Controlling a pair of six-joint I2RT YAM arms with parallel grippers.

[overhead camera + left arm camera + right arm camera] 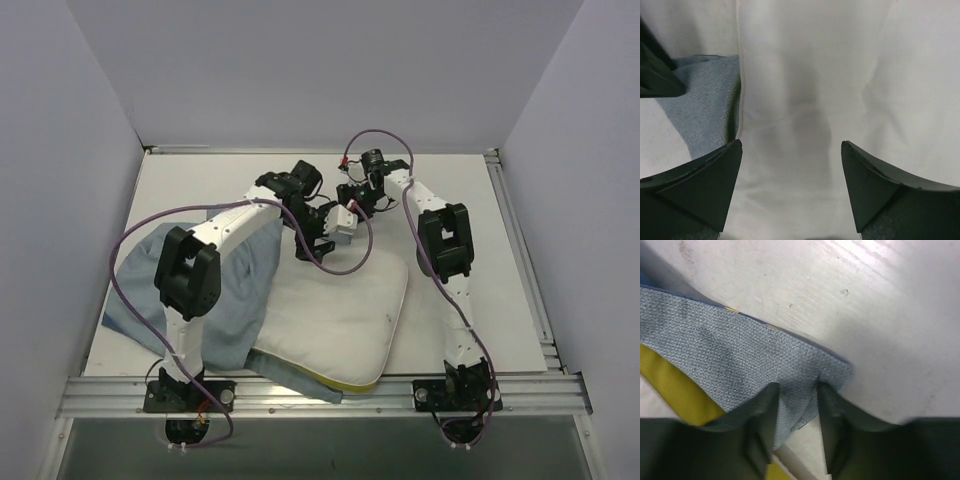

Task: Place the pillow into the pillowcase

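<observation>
**Right gripper closing on pillowcase, left open over pillow**

Top view: grey-blue pillowcase [140, 290] lies crumpled at 9 o'clock on the table [387, 208], touching the pillow's left side. Left gripper [791, 145] has its jaws spread, empty, over white pillow fabric. White pillow [335, 320] is at centre, its yellow band [330, 383] along the 6 o'clock edge. Right gripper [797, 387] has its jaws closing on a fold of pillowcase cloth.
</observation>
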